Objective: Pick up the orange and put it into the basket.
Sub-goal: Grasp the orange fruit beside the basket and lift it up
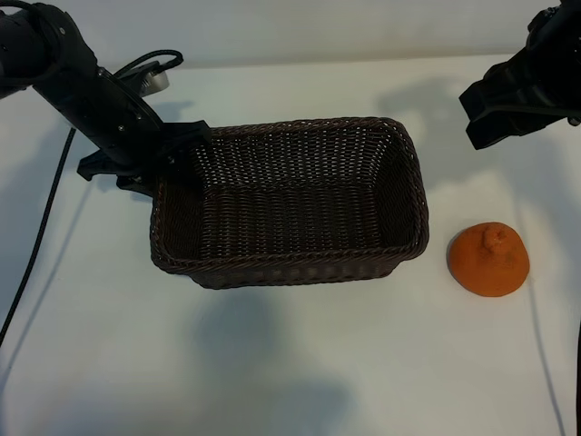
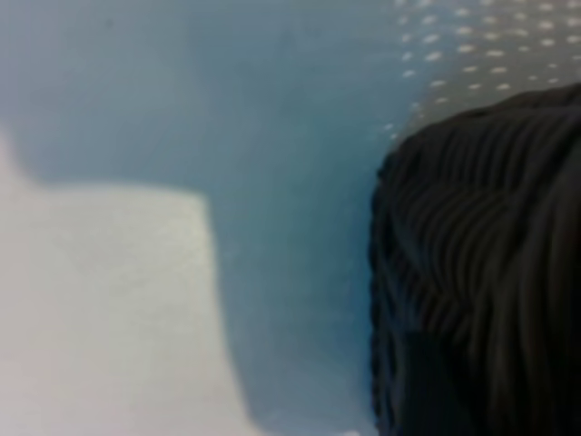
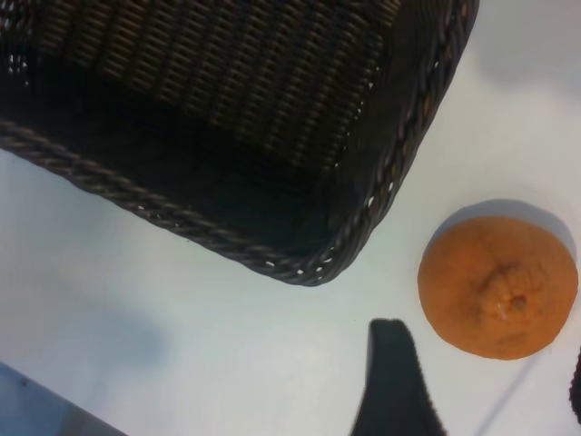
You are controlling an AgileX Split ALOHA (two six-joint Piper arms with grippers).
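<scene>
— Wicker basket (image 1: pixel 289 195) sits empty; where's our orange (image 1: pixel 488 260)?
— On the table just beside the basket's right end, untouched. Our right gripper (image 3: pixel 472 381) hangs above it, fingers spread, holding nothing.
— And the left gripper (image 1: pixel 163 154)?
— At the basket's left rim; we cannot tell its jaws.
— So we're at the reach: lower, centre, close on the fruit

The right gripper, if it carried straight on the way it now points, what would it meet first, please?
Probably the bare table. In the right wrist view the right gripper points down between the basket corner and the orange, with nothing held. The orange lies just beside that line, so depth leaves some doubt.
</scene>
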